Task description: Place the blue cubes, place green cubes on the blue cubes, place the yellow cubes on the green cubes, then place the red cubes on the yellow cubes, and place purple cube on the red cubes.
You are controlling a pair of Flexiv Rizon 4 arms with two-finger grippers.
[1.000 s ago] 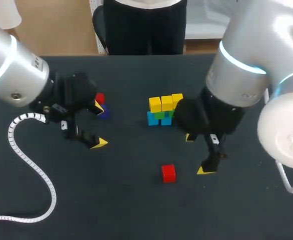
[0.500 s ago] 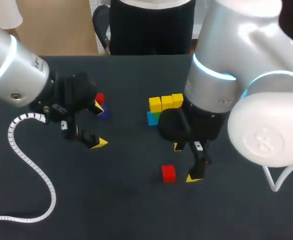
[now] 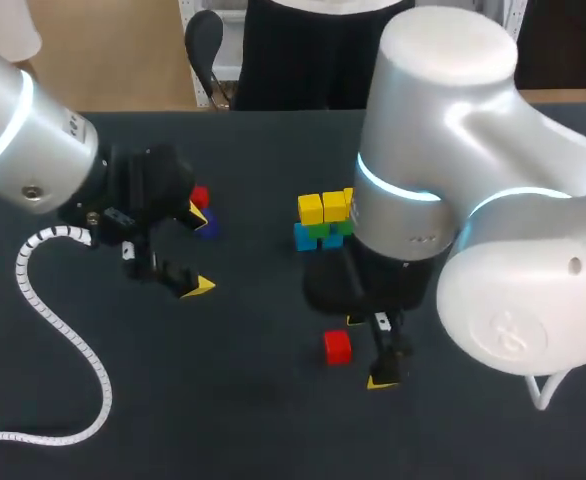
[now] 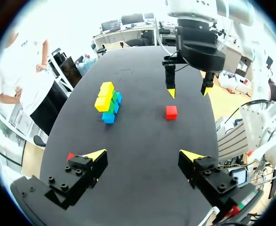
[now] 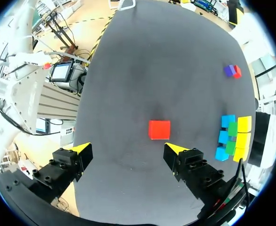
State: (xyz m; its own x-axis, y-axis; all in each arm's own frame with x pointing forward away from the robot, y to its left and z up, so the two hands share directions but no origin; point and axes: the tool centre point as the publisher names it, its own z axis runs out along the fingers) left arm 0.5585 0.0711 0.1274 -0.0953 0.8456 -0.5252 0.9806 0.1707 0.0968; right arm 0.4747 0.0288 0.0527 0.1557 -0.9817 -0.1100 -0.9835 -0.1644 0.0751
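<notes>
Motion belongs to the right arm (image 3: 443, 150) alone. Over the last second it has swung inward and down, in front of the stack (image 3: 323, 208) of blue, green and yellow cubes. That has brought the right gripper (image 3: 367, 350) in over the loose red cube (image 3: 337, 346), which a second ago lay well off to its side. The cube itself has not shifted, and nothing has been added to the stack, which now sits behind that gripper, partly hidden by the arm. By my reading the yellow layer is done and the red layer is starting with this pick.

The right gripper hangs above the bench (image 3: 273, 430) with its fingers spread wide and pointing down, and it holds nothing. Seen from its wrist, the red cube lies just ahead of the gap, closer to one finger than the other. It probably needs a small sideways correction before lowering.

The left arm (image 3: 23, 140) has stayed put. The left gripper (image 3: 196, 250) is also spread and empty, tilted and well above the bench. A second red cube (image 3: 200, 196) and the purple cube (image 3: 207, 226) lie side by side, just beside one of its fingertips.
</notes>
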